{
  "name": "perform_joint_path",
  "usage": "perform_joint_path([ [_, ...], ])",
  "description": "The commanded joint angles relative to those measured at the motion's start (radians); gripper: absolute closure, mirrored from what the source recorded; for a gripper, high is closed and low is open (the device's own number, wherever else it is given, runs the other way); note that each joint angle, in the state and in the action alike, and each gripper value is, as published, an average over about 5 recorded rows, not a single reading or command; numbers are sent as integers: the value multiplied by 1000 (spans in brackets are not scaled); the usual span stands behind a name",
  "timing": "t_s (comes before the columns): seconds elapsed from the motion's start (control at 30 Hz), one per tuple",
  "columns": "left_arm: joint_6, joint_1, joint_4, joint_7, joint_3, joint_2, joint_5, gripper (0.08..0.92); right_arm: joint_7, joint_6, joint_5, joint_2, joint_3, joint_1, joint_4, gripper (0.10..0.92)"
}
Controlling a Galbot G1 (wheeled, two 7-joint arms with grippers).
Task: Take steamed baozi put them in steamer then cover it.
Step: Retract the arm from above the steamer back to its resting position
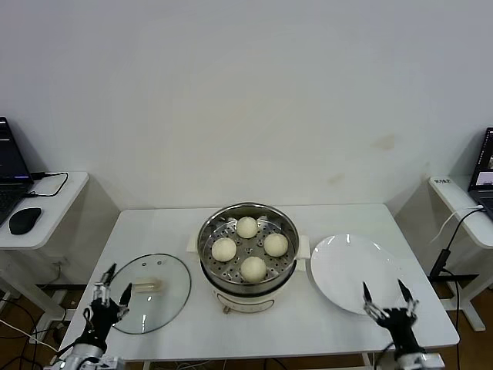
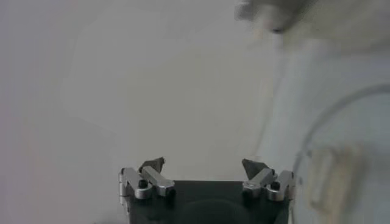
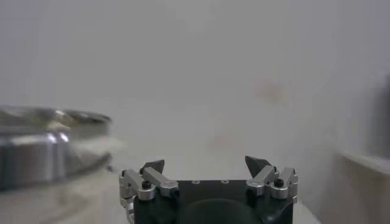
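Several cream-white steamed baozi [image 1: 246, 227] lie inside the shiny steamer [image 1: 208, 233], which stands on its cream base at the table's middle. The cover [image 1: 173, 297], a clear glass lid with a cream handle, lies flat on the table left of the steamer and shows blurred in the left wrist view [image 2: 341, 158]. My left gripper [image 1: 114, 280] hovers open at the table's front left corner, just beside the lid's rim, its fingers [image 2: 152, 164] empty. My right gripper [image 1: 383, 292] stands open at the front right, over the near edge of the plate, holding nothing [image 3: 206, 163].
An empty white plate [image 1: 343, 262] lies right of the steamer. Side desks stand at both flanks: the left one carries a laptop [image 1: 8, 173] and a mouse [image 1: 25, 220], the right one [image 1: 462, 204] has cables hanging. The steamer's rim [image 3: 36, 131] shows in the right wrist view.
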Motion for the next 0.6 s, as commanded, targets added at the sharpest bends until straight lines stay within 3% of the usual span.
perform_joint_path([
  [0.03, -7, -1, 60, 50, 54, 22, 258, 177, 20, 30, -40, 102, 103, -104, -31, 203],
  [0.6, -11, -230, 275, 43, 118, 28, 211, 177, 34, 26, -73, 123, 104, -120, -20, 203],
])
